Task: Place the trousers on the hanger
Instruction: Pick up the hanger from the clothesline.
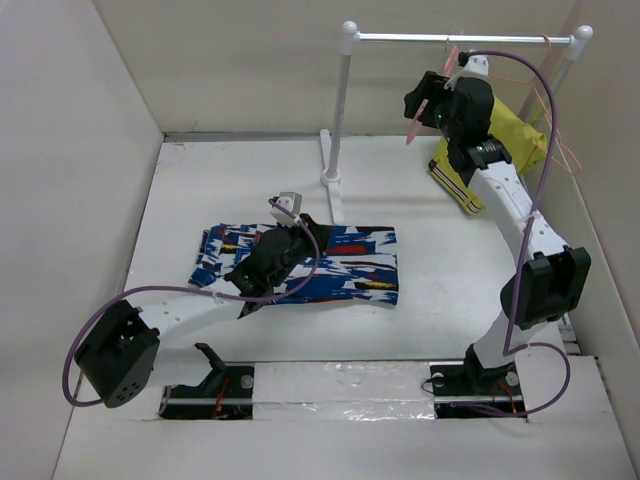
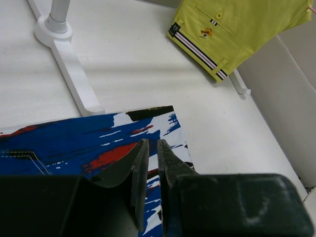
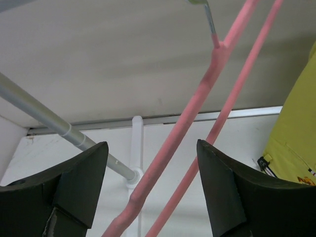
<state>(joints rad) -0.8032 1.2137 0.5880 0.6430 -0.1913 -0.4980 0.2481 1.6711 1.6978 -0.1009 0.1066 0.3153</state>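
Main worry right now is the hanger (image 3: 197,98). It's thin, slick-looking pink wire running between the jaws of the right gripper (image 3: 150,145), which are wide apart. If I close off-centre it'll probably swing or twist away up by the metal rail (image 1: 450,38), maybe knocking the yellow garment (image 1: 515,135) just to its right. The trousers (image 1: 350,265) lie folded flat on the white surface (image 1: 450,260), centre-left, under the left gripper (image 2: 152,143). Its jaws are nearly together with just a sliver between, and no cloth is caught. The fabric looks limp and layered, blue with a bold brush-stroke print, so a pinch could lift only one layer.
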